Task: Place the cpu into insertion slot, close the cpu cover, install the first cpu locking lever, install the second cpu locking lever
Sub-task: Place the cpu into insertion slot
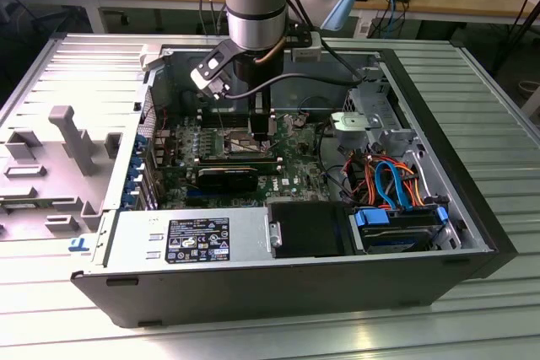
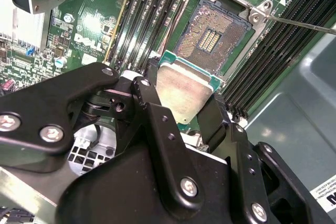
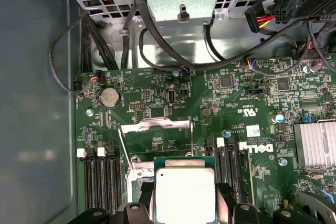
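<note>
I count one gripper [image 2: 184, 95], its two fingers pinching one cpu [image 3: 185, 195] just beside one bare insertion slot [image 2: 212, 38]; one cpu cover [image 3: 156, 124] stands raised.

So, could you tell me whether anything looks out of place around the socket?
Nothing stands out. The gripper holds the cpu by its edges, close to the open insertion slot. In the first wrist view, the cpu cover stands swung open, clear of the slot.
</note>
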Tool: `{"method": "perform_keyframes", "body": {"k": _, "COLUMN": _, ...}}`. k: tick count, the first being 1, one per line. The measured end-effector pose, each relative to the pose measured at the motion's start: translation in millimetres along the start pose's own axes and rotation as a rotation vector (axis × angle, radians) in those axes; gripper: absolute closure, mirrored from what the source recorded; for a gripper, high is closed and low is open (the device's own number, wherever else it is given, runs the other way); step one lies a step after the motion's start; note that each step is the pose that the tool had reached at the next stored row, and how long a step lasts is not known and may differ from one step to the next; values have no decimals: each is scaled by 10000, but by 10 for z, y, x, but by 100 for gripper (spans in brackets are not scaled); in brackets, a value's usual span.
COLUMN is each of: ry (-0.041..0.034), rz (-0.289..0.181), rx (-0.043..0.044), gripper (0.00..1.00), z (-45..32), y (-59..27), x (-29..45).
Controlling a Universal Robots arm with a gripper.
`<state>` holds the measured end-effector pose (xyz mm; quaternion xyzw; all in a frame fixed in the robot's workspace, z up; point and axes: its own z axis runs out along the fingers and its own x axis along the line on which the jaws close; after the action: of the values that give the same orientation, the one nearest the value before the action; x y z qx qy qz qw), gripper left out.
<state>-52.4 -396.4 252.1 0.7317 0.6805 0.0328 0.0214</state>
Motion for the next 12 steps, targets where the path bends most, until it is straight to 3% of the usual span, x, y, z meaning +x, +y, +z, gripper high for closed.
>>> {"method": "perform_keyframes", "body": {"k": 12, "ry": -13, "rz": 168, "rx": -3, "gripper": 45, "z": 3, "y": 0, "x": 0}}
